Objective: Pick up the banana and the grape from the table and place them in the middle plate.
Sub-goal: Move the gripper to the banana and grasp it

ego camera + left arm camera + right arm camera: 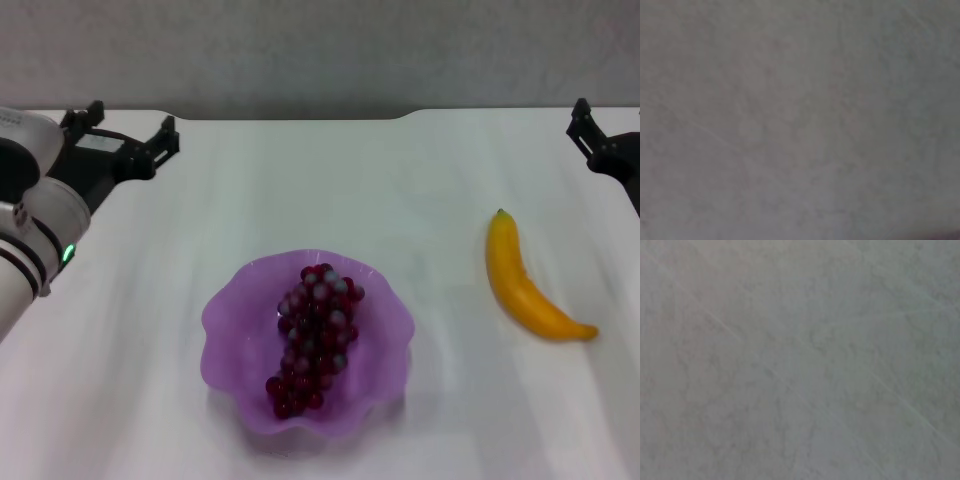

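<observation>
In the head view the bunch of dark red-purple grapes [316,338] lies inside the purple scalloped middle plate [232,315], near the front of the white table [400,200]. The yellow banana [522,283] lies on the table to the right of the plate, its green tip pointing away from me. My left gripper [131,122] hovers at the far left rear of the table, open and holding nothing, well away from the plate. Only part of my right gripper [590,130] shows at the far right rear edge, behind the banana. Both wrist views show only a plain grey surface.
A grey wall runs behind the table's rear edge. My left arm's white forearm [35,235] hangs over the table's left side.
</observation>
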You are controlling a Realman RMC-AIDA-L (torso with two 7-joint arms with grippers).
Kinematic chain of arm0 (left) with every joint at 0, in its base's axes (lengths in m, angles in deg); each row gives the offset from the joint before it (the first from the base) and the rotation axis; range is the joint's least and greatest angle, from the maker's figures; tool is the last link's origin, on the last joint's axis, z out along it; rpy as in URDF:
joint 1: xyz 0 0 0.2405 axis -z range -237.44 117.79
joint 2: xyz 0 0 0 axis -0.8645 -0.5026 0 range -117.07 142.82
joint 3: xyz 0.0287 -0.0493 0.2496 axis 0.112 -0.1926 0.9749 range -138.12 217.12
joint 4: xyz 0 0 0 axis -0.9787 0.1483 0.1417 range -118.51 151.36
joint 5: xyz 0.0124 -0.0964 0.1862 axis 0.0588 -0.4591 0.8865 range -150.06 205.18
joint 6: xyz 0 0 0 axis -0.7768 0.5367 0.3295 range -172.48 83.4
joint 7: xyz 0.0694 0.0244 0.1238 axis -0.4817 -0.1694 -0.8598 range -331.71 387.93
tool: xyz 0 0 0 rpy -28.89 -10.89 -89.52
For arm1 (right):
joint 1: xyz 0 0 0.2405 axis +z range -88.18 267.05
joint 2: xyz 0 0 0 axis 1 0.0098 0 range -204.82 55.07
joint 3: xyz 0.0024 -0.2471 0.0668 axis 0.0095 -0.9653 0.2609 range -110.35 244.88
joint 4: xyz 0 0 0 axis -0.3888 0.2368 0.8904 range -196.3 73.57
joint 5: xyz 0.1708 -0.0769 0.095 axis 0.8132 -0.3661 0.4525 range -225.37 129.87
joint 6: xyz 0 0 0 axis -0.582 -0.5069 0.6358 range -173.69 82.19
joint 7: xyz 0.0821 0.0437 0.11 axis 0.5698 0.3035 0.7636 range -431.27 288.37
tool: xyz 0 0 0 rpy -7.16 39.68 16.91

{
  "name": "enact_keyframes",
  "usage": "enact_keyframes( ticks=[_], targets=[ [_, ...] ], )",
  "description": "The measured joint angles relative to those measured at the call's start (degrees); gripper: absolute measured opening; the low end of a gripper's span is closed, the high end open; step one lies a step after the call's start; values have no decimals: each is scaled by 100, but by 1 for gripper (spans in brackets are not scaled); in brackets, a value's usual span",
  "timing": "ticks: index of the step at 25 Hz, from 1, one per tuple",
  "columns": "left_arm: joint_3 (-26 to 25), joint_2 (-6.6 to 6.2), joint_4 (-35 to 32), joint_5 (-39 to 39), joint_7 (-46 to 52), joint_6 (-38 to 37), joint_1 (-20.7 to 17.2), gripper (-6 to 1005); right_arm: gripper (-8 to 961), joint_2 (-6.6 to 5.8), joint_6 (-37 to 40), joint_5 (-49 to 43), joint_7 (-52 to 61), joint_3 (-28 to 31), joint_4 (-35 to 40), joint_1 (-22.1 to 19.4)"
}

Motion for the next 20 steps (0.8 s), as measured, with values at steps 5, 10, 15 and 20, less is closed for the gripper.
enact_keyframes(
  ticks=[5,10,15,20],
  targets=[
    [-10,4,824,-11,71,-713,323,893,892,0,-23,2,4,-1,0,13],
    [-266,-6,1301,-21,414,-791,550,893,892,-6,-34,3,4,9,-4,20],
    [-358,2,2031,-12,436,-1385,838,893,892,-9,-39,2,20,10,-3,38],
    [-315,8,2409,12,520,-1808,976,893,892,-23,-54,2,235,-15,-39,91]
  ],
)
